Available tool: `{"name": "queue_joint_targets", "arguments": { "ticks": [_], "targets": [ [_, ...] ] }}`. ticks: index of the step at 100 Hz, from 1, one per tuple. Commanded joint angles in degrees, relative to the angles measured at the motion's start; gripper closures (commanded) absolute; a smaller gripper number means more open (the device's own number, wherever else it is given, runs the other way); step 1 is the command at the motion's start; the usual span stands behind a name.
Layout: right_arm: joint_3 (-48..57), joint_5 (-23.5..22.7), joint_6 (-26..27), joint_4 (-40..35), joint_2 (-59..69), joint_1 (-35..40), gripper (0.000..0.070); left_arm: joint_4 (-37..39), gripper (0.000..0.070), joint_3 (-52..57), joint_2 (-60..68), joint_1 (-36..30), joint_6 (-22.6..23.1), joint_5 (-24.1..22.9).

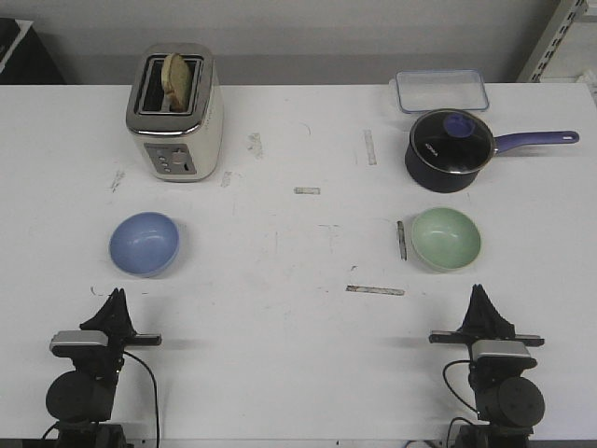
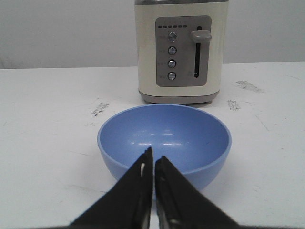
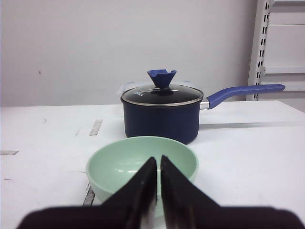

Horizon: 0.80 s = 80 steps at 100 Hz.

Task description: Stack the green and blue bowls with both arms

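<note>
The light blue bowl (image 1: 145,244) sits upright on the white table at the left. It fills the middle of the left wrist view (image 2: 190,138). The pale green bowl (image 1: 446,239) sits upright at the right and also shows in the right wrist view (image 3: 124,164). My left gripper (image 1: 116,297) is shut and empty, a short way in front of the blue bowl, not touching it (image 2: 153,157). My right gripper (image 1: 479,291) is shut and empty, a short way in front of the green bowl (image 3: 158,160).
A cream toaster (image 1: 175,112) with toast stands behind the blue bowl. A dark blue saucepan (image 1: 450,149) with a lid and long handle stands just behind the green bowl. A clear lidded box (image 1: 441,91) lies behind it. Tape marks dot the table (image 1: 280,280).
</note>
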Motion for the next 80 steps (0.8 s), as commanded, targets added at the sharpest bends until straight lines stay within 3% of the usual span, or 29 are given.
{"name": "queue_joint_targets", "arguments": {
  "ticks": [1, 47, 80],
  "targets": [
    [-0.1, 0.0, 0.0, 0.8, -0.1, 0.0, 0.0694, 0.7, 0.0699, -1.2, -0.1, 0.0, 0.5, 0.1],
    [1.0, -0.2, 1.2, 1.0, 0.0, 0.0, 0.0694, 0.7, 0.0699, -1.2, -0.1, 0.0, 0.5, 0.1],
    [14.6, -0.2, 0.6, -10.4, 9.7, 0.0, 0.0694, 0.7, 0.0699, -1.2, -0.1, 0.0, 0.5, 0.1]
  ]
}}
